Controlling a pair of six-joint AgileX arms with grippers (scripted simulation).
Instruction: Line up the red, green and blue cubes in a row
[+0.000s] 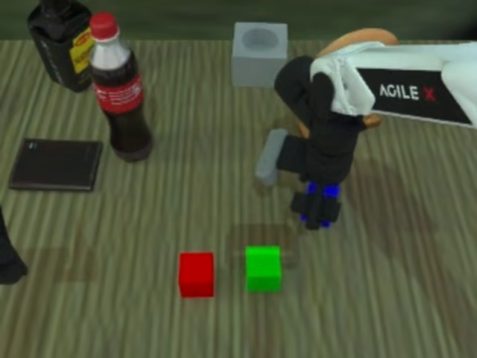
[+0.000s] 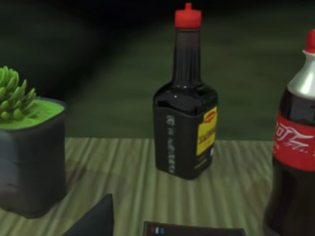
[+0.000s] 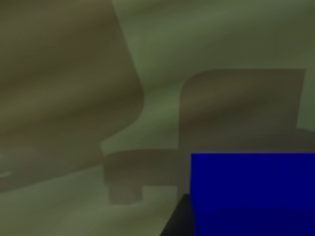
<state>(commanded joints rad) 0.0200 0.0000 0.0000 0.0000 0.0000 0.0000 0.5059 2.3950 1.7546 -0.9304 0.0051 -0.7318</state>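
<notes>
- Blue cube (image 1: 319, 195) sits clamped in right gripper (image 1: 317, 215), held above the table.
- Red cube (image 1: 196, 274) and green cube (image 1: 263, 268) rest side by side, apart.
- Left gripper: partly in view at the left edge.

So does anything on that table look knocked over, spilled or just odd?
Nothing looks spilled or tipped. Both bottles, the cola and the dark sauce bottle, stand upright. The red cube and green cube sit side by side, while the blue cube is off the table, in the right hand.
</notes>
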